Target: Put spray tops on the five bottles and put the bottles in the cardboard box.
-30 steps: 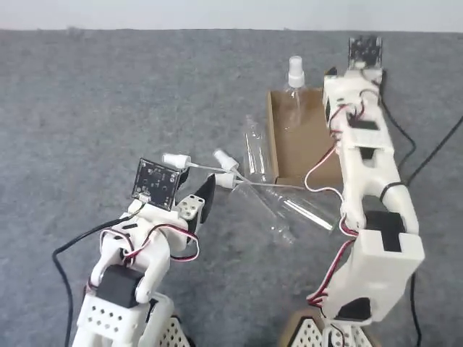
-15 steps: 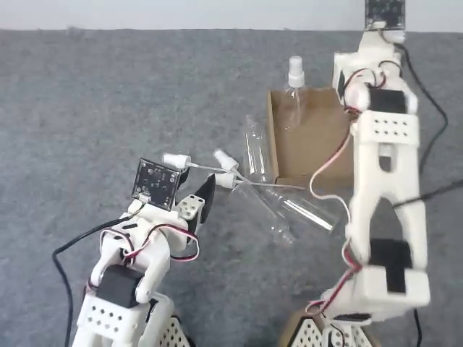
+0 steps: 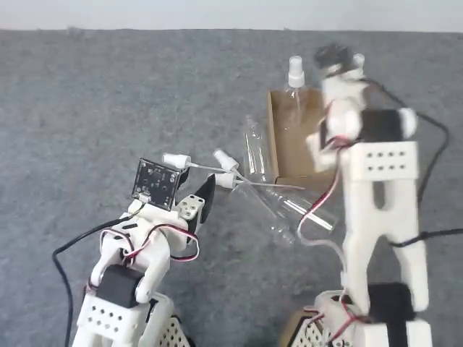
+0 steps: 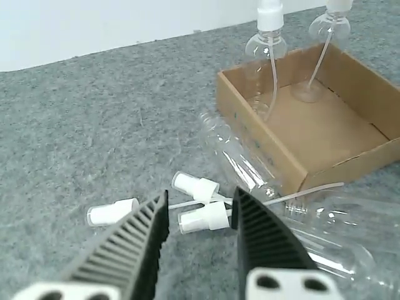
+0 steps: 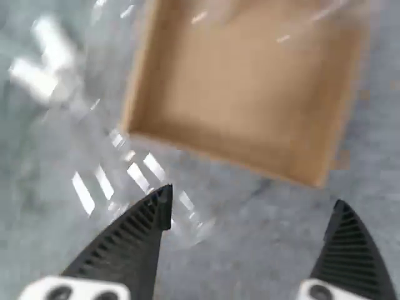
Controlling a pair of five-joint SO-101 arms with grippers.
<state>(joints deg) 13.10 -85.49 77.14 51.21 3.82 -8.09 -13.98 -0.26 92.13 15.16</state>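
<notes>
Grey felt tabletop (image 3: 108,94), white wall (image 4: 94,25)

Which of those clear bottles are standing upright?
The two capped bottles standing in the cardboard box; the other bottles lie uncapped on their sides on the carpet.

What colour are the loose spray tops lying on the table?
White. The loose spray tops show best in the left wrist view.
</notes>
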